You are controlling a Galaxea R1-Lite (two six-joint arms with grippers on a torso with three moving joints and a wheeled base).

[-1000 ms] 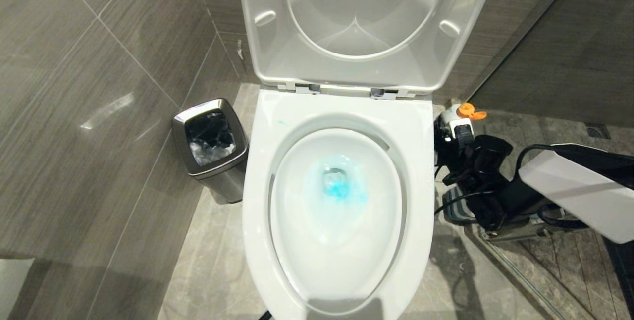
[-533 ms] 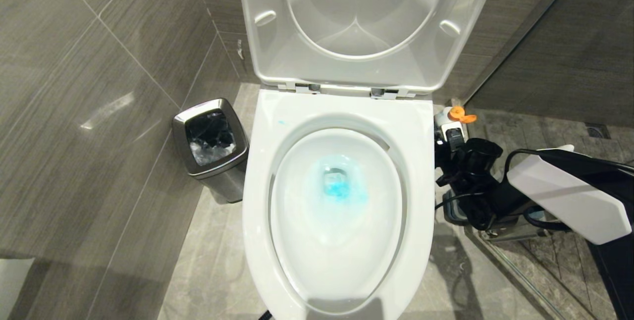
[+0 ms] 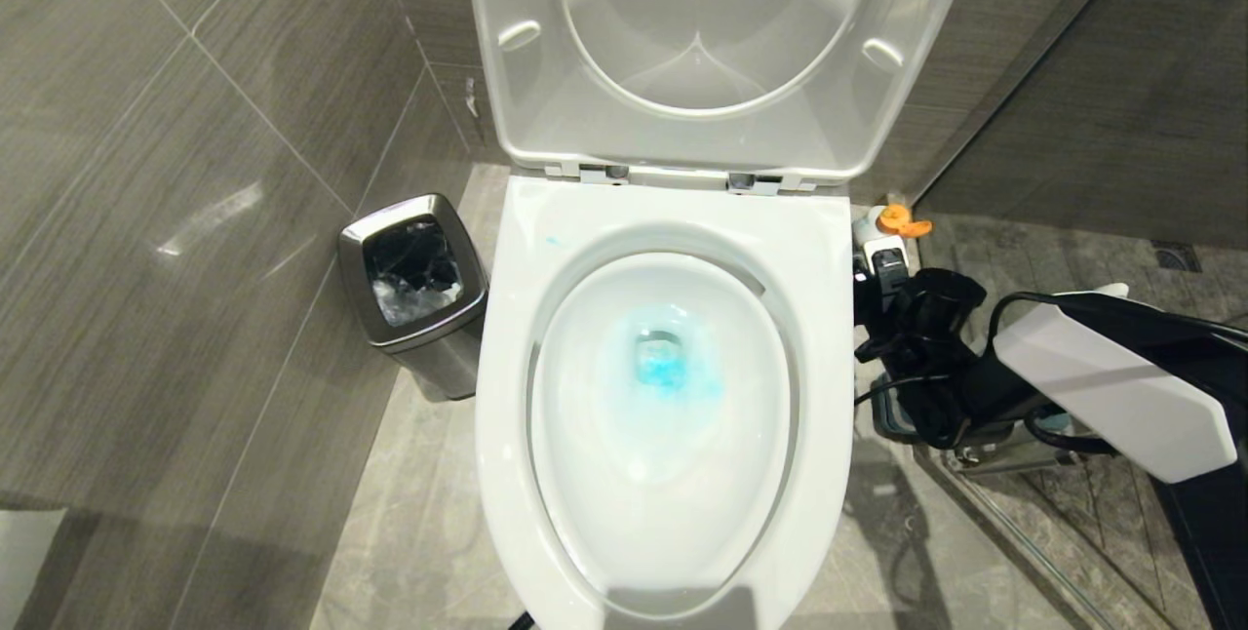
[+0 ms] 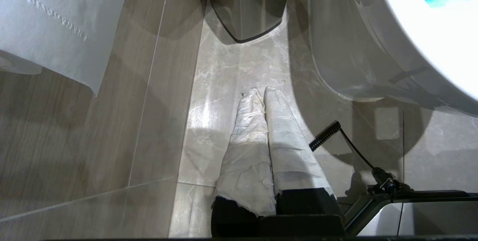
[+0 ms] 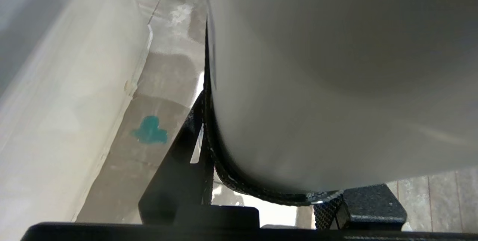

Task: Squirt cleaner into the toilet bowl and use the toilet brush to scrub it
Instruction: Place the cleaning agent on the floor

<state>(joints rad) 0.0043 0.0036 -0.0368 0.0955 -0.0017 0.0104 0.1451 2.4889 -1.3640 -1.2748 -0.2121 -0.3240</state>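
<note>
Holding a white container (image 3: pixel 871 232) just right of the toilet bowl (image 3: pixel 507 318); cleaner (image 3: pixel 668 367) sat pooled blue at the bowl's drain.
Right gripper (image 3: pixel 892 284) looked clamped on that orange-capped container, beside the bowl rim. Left gripper (image 4: pixel 261 91) hung closed and empty, low on the bowl's left. Toilet brush not visible. Judgement: light, stiff, slick plastic handle, so 1 firm pinch high on the handle.

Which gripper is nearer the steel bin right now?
Left. The shut left gripper hangs above the floor on the toilet bowl's bin side; the right gripper is beyond the bowl's opposite side.
</note>
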